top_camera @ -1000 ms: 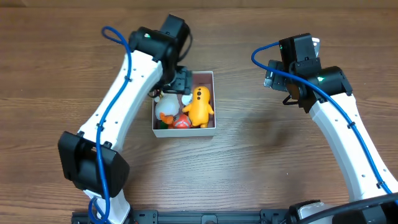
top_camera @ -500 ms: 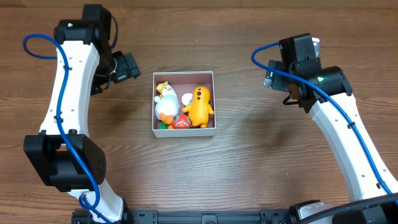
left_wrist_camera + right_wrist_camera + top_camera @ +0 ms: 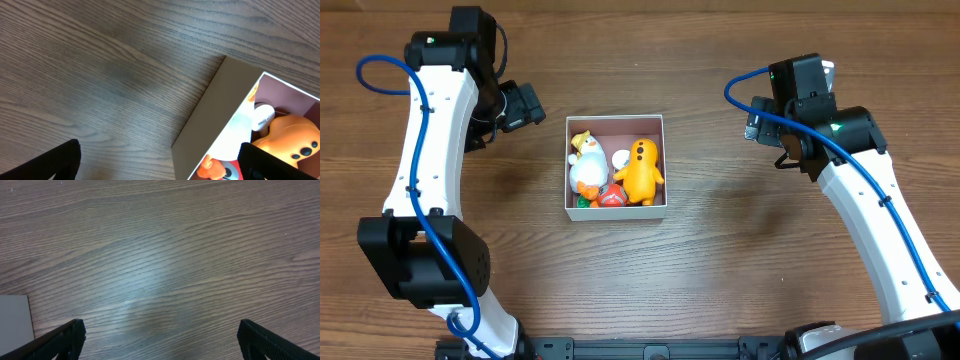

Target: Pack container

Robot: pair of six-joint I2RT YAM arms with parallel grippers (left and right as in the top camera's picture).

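pink-lined with thin white walls, the container sits mid-frame on the wooden worktop. it holds an orange toy, a white bird-like toy and a small red piece. the left hand hangs at the upper left, near the container, fingers wide apart and empty. the right hand, upper right and well apart from it, is spread too.

even overhead light, soft shadows, pale glare on the table.
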